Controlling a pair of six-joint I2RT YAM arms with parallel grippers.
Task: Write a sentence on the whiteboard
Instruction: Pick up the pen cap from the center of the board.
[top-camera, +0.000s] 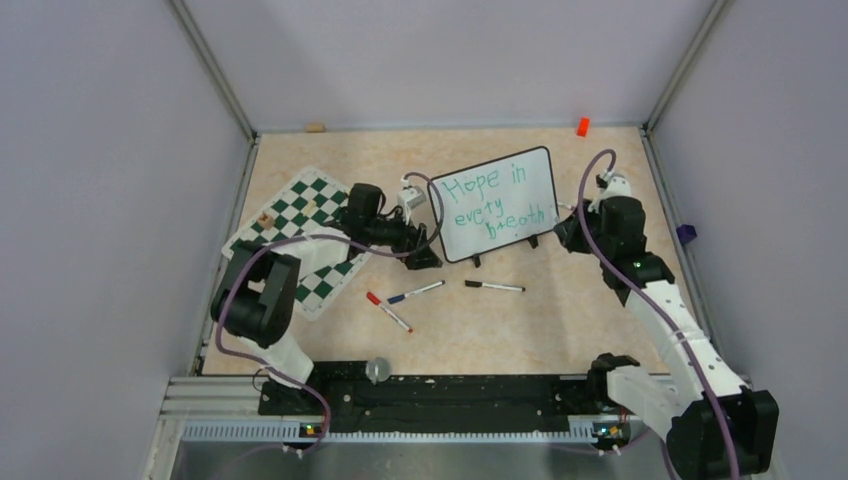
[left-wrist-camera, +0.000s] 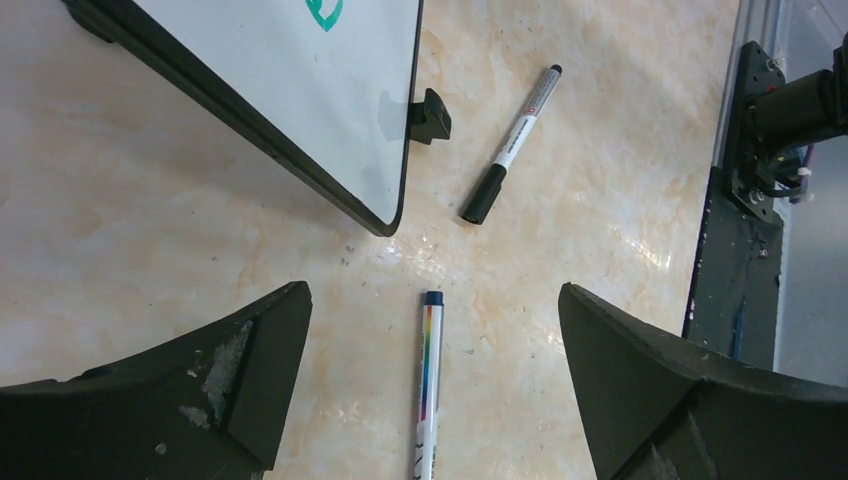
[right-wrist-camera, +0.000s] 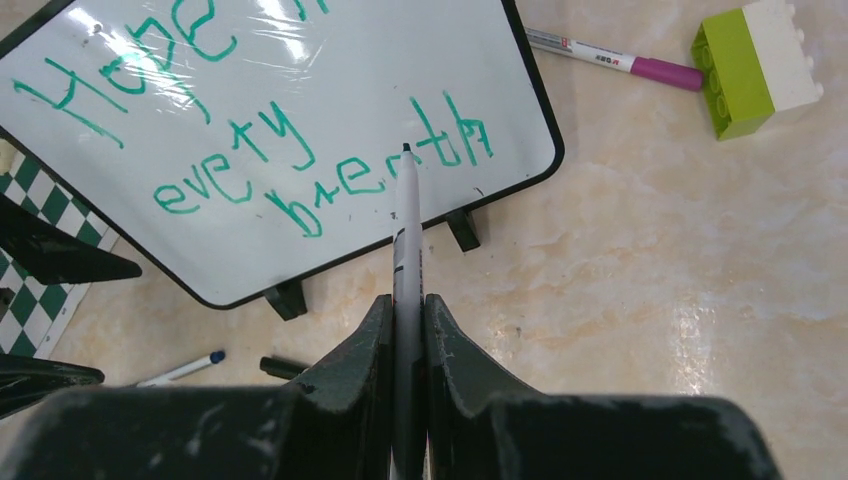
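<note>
Toward the back of the bench (top-camera: 540, 330), the whiteboard (top-camera: 463, 243) stands tilted on its small black feet, carrying the sentence (top-camera: 475, 216) "Hope in every breath" in green across three lines. The right claw (right-wrist-camera: 405, 305) is clamped on a marker (right-wrist-camera: 405, 200) whose tip points at the last word; contact cannot be told. The left claw (left-wrist-camera: 432, 295) hangs spread apart near the board's corner, above a blue-capped pen (left-wrist-camera: 430, 380), with a black marker (left-wrist-camera: 515, 140) nearby.
</note>
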